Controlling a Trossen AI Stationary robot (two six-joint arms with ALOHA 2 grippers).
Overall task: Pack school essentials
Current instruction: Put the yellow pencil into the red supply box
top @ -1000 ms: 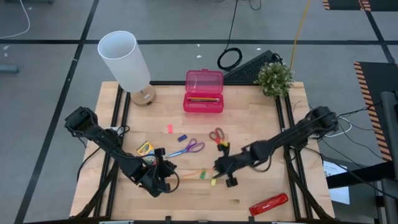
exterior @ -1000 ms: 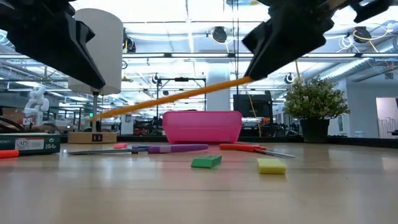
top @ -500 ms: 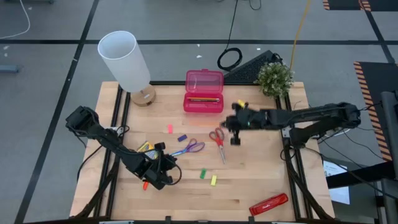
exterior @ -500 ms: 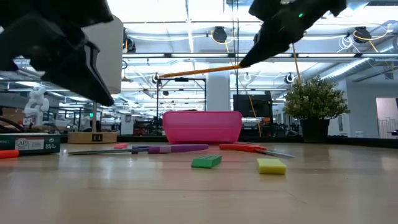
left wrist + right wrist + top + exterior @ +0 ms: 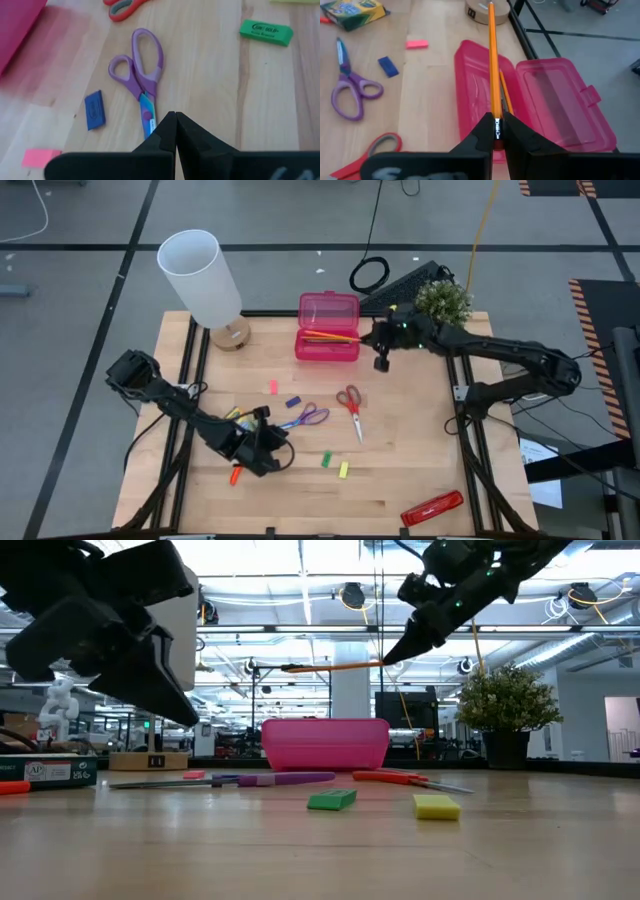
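Carried over the pink case (image 5: 327, 326), a light, stiff pencil (image 5: 493, 60) is pinched at its end by the right gripper (image 5: 496, 131)

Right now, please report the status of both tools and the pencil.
Right tool shut on orange pencil, held above open pink case. Left tool shut, empty, near purple scissors. Nothing in the way.
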